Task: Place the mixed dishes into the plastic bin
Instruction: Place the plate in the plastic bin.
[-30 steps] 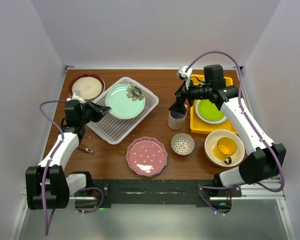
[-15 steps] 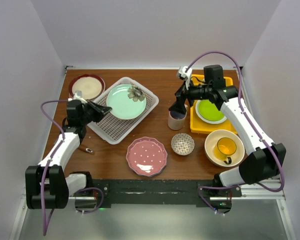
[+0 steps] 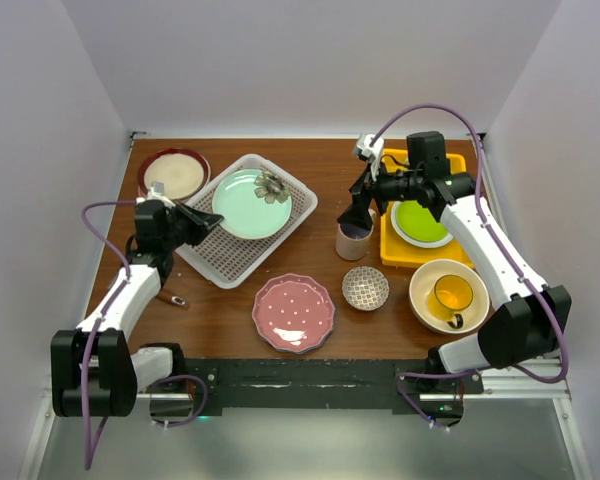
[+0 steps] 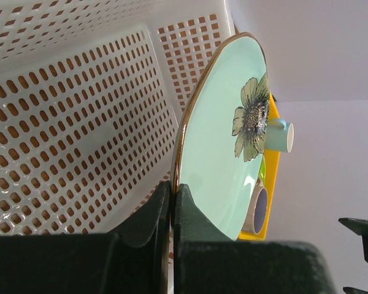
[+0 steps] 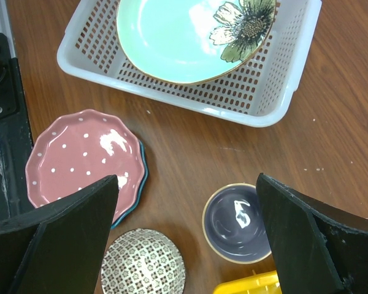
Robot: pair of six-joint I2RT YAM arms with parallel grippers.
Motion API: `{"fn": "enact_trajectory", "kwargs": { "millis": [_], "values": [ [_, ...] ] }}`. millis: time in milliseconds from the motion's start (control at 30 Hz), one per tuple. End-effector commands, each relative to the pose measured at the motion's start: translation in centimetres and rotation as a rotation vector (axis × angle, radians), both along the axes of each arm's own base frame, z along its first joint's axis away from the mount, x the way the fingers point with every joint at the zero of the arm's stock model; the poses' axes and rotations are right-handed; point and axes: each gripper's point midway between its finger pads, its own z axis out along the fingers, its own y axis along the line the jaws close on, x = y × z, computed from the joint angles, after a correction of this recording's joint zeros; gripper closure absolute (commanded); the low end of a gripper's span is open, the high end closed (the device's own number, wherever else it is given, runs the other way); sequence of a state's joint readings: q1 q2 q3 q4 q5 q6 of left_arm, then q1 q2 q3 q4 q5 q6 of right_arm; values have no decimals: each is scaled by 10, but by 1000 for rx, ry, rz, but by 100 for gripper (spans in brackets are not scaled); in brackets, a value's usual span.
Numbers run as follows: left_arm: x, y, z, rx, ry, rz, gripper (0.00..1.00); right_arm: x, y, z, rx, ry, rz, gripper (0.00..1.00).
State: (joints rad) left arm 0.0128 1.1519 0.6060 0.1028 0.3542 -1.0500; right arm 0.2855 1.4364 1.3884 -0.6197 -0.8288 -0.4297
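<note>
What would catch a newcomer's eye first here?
The mint-green flower plate in the white plastic bin at back left, its rim pinched by the shut left pincer. Next, the right pincer hanging wide open above the purple-lined mug at mid-table, beside the yellow tray.

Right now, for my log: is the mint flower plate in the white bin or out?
In: the mint plate is inside the lattice bin, rim pinched by the shut left hand. Flat or lifted: cannot tell.
</note>
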Motion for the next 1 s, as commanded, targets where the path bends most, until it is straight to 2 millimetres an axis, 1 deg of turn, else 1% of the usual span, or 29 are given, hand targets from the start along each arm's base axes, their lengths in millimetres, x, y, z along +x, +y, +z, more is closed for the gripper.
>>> {"fn": "enact_trajectory", "kwargs": {
  "millis": [0,100,133,967],
  "values": [
    [12,-4,37,-10,-159,-21,100,-2,-1,10,19,-29,-2,2],
    [12,-4,35,-7,-155,-17,100,-2,0,10,19,-29,0,2],
    [10,-12,35,-8,-155,-38,100,-2,-1,9,19,-28,-2,2],
    [10,-13,22,23,-124,-28,100,-3,0,7,19,-24,1,2]
  ]
}}
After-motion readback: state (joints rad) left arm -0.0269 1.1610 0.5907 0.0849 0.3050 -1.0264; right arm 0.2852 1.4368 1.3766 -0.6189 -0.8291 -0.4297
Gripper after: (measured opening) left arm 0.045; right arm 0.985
